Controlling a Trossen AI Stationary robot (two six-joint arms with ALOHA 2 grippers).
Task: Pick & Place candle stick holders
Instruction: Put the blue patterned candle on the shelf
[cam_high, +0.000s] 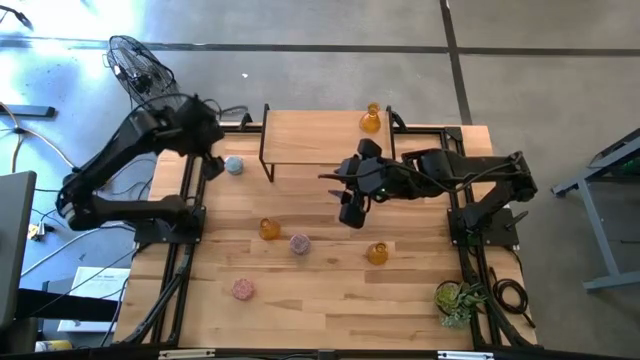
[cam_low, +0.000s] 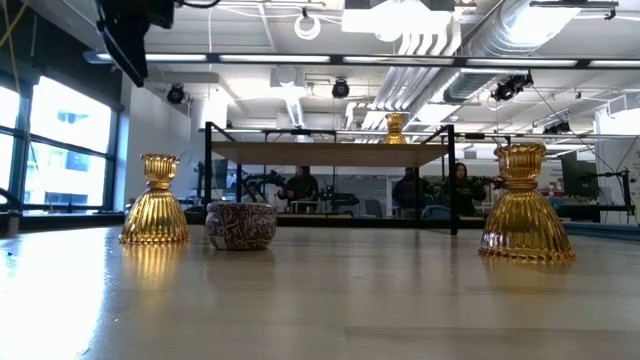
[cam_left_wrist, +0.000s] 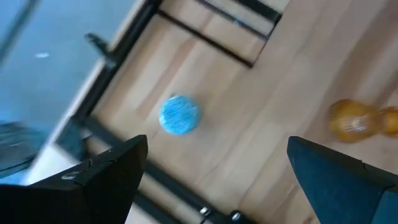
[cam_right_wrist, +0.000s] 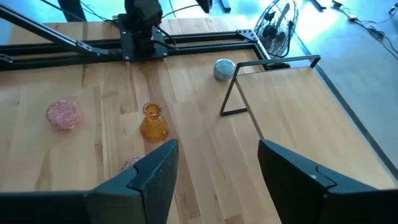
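Six candle stick holders show in the high view. One amber holder (cam_high: 370, 120) stands on the wooden riser shelf (cam_high: 310, 135). A pale blue one (cam_high: 234, 166) stands near the table's left edge. Two amber ones (cam_high: 269, 229) (cam_high: 377, 254) and two pink ones (cam_high: 299, 243) (cam_high: 242, 289) stand mid-table. My left gripper (cam_high: 214, 165) is open above and just left of the blue holder (cam_left_wrist: 180, 114). My right gripper (cam_high: 350, 214) is open and empty above the table's middle, looking toward an amber holder (cam_right_wrist: 153, 122).
The riser shelf has black metal legs (cam_right_wrist: 233, 93) at the far middle. A green plant (cam_high: 458, 300) sits at the near right corner. Black frame rails (cam_high: 180, 270) run along both table sides. A fan (cam_high: 135, 62) stands on the floor beyond the far left corner. People show far behind in the low view (cam_low: 300, 185).
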